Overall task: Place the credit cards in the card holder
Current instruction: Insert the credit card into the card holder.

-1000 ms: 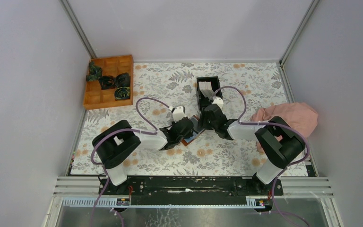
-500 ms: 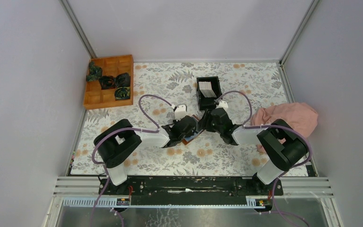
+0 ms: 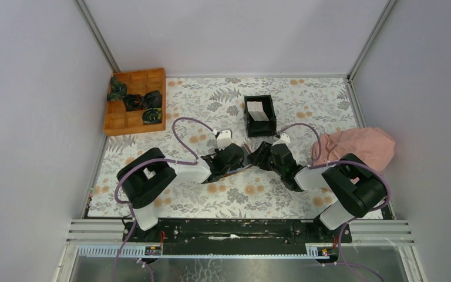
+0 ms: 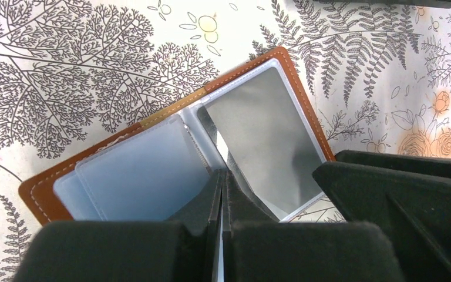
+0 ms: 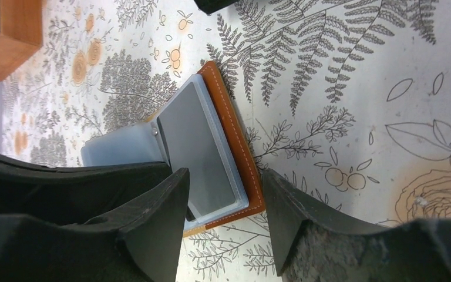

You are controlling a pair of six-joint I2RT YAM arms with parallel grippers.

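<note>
Your left gripper (image 4: 222, 189) is fully closed, its two fingers pressed flat together. Their tips sit on the middle fold of the card holder (image 4: 262, 126). You cannot tell whether they have nipped one of its clear leaves or only press down on it.

The card holder lies open, inside face up, on the flowered table cover (image 3: 305, 106) in the middle of the scene. It sits between your two grippers, touching the left one, and its brown stitched edge shows around a pale pocket and a grey pocket.

Your right gripper (image 5: 226, 174) stands about half open with nothing in it. It hangs just right of the holder, and from its wrist camera the grey pocket's corner shows in the gap between the fingers, below them.

The credit cards (image 3: 258, 110) stand as a white stack in the black box (image 3: 248, 118), on the far side of both grippers and apart from the holder.
</note>
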